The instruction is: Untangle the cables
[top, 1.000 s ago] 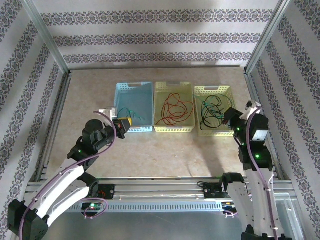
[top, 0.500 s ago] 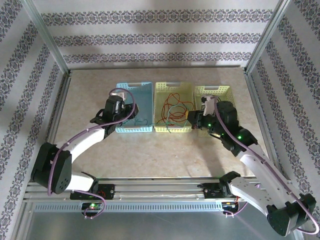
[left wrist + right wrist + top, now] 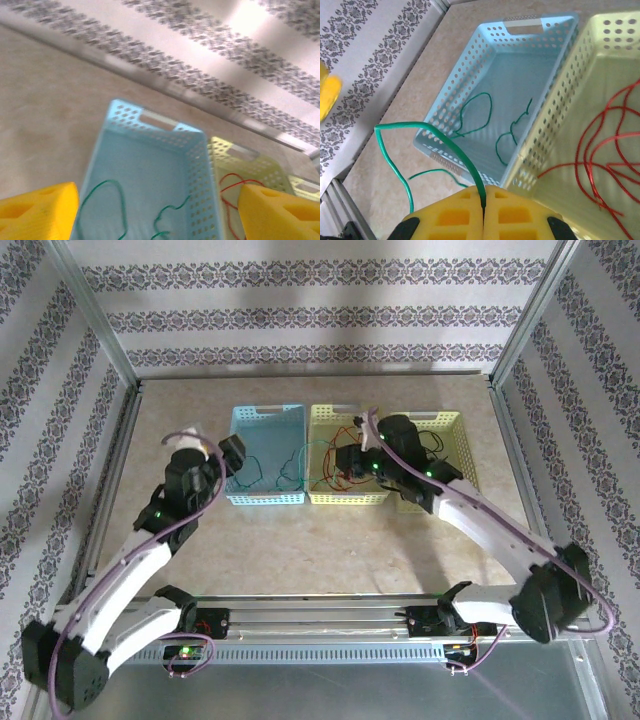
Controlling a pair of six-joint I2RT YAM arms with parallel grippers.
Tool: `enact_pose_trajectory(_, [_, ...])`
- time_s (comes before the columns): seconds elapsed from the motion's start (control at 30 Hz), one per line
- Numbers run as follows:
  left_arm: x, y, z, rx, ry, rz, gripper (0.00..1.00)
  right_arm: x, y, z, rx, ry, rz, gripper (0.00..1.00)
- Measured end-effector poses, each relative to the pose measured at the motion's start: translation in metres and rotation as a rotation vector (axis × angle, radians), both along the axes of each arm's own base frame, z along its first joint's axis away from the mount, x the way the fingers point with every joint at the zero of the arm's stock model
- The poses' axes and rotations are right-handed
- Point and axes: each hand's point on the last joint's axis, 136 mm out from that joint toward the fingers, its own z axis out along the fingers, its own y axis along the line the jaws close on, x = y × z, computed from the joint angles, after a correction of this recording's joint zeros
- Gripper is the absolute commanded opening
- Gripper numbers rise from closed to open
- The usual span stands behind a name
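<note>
green cable is the one in play: one stretch is pinched in the tightly closed right gripper, which hangs over the yellow basket next to the blue basket, while other green loops lie on the blue floor. red cable sprawls in the yellow basket, apart from the green as far as i can tell. left gripper hovers by the blue basket's left side, jaws wide, holding nothing. to do this well, i'd carry the pinched strand slowly over the blue wall, keeping it high enough not to snag the perforations or drag the red, then let go inside. baskets sit side by side on a beige table, walled by patterned paper and a metal frame.
</note>
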Motion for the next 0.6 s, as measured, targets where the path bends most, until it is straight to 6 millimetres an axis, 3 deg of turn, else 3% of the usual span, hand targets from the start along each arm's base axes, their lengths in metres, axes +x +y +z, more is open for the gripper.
enact_pose_trajectory(0.2, [-0.059, 0.040, -0.064, 0.005, 0.150, 0.133, 0.83, 0.058, 0.046, -0.009, 0.023, 0.062, 0.022, 0.00])
enact_pose_trajectory(0.3, [-0.077, 0.050, -0.076, 0.006, 0.184, 0.167, 0.84, 0.084, 0.071, -0.029, 0.039, 0.130, 0.045, 0.00])
enact_pose_trajectory(0.4, [-0.081, 0.055, -0.077, 0.015, 0.192, 0.185, 0.84, 0.098, 0.088, -0.063, 0.038, 0.225, 0.059, 0.01])
enact_pose_trajectory(0.43, [-0.081, 0.055, -0.080, 0.029, 0.210, 0.187, 0.84, 0.100, 0.092, -0.076, 0.031, 0.257, 0.060, 0.05])
enact_pose_trajectory(0.53, [-0.078, 0.056, -0.082, 0.071, 0.257, 0.192, 0.85, 0.103, 0.098, -0.108, 0.002, 0.336, 0.050, 0.32])
enact_pose_trajectory(0.6, [-0.075, 0.055, -0.077, 0.087, 0.262, 0.187, 0.85, 0.100, 0.099, -0.118, -0.021, 0.359, 0.046, 0.46])
